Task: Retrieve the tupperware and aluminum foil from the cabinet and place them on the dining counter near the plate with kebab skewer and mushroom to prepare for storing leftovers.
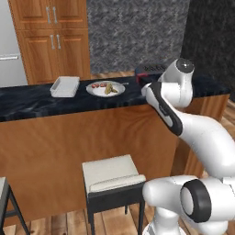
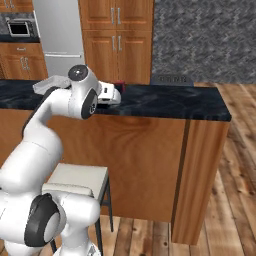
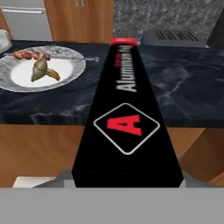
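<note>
The long black aluminum foil box [image 3: 127,131] lies lengthwise between the jaws, which are partly open and closed on its near end; it reaches out over the dark marble worktop [image 1: 27,103], its red far end toward the worktop's far edge. In the hand view, "Aluminum" lettering and a red "A" in a diamond show on its top. To its left on the worktop sits the white plate [image 3: 74,72] with the kebab skewer [image 3: 28,55] at its far side and the mushroom [image 3: 41,68] near its middle. In the left base view, the white tupperware [image 1: 64,86] rests on the worktop just left of the plate. A white-cushioned stool [image 1: 111,176] stands on the floor before the worktop. A dark slotted seat stands beyond the worktop's far edge.
</note>
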{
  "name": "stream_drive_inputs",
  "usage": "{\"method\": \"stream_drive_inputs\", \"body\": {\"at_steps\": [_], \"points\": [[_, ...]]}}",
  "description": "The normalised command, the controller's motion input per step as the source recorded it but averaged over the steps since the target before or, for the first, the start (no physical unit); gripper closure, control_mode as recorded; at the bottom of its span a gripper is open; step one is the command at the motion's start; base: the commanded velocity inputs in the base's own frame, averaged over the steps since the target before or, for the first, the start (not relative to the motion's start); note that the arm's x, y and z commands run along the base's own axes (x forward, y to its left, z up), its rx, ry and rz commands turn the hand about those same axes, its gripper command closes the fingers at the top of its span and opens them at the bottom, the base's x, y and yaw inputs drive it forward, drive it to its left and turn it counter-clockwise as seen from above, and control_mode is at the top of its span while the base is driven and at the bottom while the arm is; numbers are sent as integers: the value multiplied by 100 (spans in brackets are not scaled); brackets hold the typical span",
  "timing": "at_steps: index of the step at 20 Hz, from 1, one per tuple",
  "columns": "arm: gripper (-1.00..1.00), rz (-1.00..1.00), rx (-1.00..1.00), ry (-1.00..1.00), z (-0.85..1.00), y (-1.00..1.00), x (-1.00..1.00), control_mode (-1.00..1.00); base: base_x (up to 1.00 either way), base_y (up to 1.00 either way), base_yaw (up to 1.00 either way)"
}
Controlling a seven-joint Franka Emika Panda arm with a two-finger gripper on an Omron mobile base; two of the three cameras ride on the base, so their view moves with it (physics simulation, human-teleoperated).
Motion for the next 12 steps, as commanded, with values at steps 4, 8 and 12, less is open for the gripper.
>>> {"method": "stream_drive_inputs", "body": {"at_steps": [4,8,12], "points": [[100,0,0,2,-37,3,61,-100,0,0,0],[100,1,0,6,-21,19,43,-100,0,0,0],[100,1,0,11,-8,22,51,-100,0,0,0]]}}
